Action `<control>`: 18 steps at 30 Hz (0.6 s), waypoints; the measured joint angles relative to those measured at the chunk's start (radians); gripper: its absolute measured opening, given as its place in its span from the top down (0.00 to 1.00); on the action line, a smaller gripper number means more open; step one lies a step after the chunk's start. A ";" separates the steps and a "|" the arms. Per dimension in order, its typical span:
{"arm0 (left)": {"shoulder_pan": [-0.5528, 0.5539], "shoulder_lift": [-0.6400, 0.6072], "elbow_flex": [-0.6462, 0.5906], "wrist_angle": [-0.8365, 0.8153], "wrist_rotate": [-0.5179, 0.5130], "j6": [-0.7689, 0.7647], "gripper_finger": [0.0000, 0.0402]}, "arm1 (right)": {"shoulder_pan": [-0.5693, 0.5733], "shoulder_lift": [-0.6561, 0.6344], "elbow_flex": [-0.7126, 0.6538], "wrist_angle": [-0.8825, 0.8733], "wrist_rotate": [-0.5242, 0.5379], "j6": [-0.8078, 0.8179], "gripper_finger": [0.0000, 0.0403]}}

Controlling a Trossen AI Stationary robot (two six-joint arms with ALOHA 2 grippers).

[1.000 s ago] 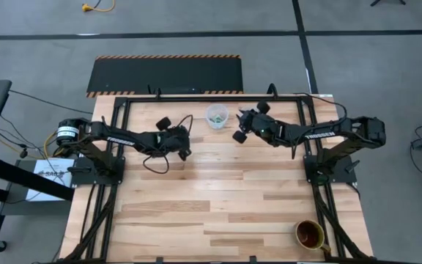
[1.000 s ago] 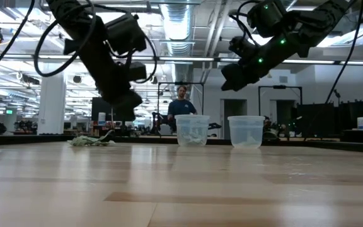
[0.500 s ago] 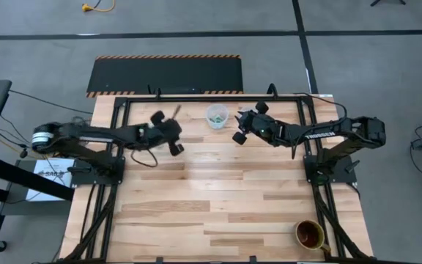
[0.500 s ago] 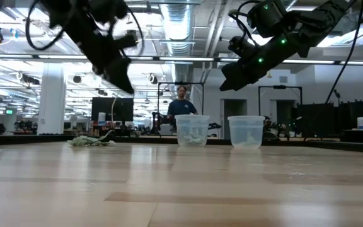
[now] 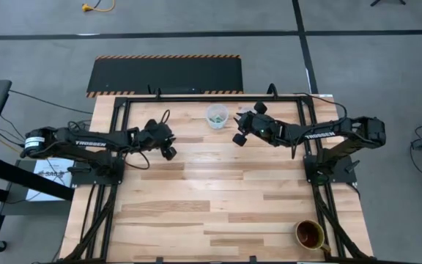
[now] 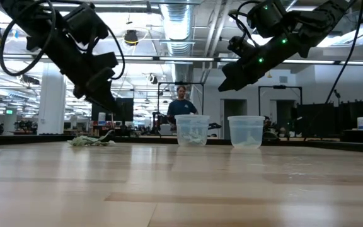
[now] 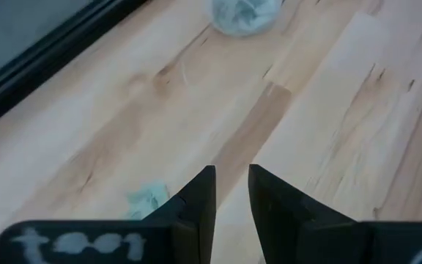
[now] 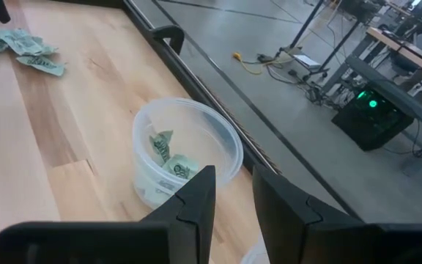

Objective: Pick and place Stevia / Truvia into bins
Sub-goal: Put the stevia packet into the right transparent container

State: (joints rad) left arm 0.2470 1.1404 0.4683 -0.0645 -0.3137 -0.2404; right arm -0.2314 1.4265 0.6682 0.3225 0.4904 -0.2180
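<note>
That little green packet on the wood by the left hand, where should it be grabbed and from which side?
Come straight down from above with the left hand and pinch the packet across its rumpled middle. It lies low on the table, so a sideways approach would probably find little edge to catch.

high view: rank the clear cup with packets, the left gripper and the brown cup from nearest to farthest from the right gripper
From the right gripper, near the table's far edge:
1. Clear cup, just to its left by the far edge.
2. Left gripper, farther left.
3. Brown cup, at the near right corner.
</note>
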 joint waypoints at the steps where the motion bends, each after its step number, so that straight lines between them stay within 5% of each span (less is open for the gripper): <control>1: 0.000 0.000 0.000 -0.009 -0.002 0.000 0.82 | 0.000 0.000 0.000 0.000 0.000 0.000 0.78; 8: 0.003 0.000 0.000 -0.110 -0.123 -0.002 0.82 | 0.000 0.000 0.000 0.000 -0.002 0.000 0.78; 18: 0.047 0.050 0.000 -0.106 -0.138 -0.005 0.82 | 0.000 0.000 0.000 0.000 -0.002 0.000 0.78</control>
State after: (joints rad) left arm 0.2943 1.1900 0.4683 -0.1709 -0.4513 -0.2459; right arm -0.2312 1.4265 0.6682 0.3225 0.4885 -0.2180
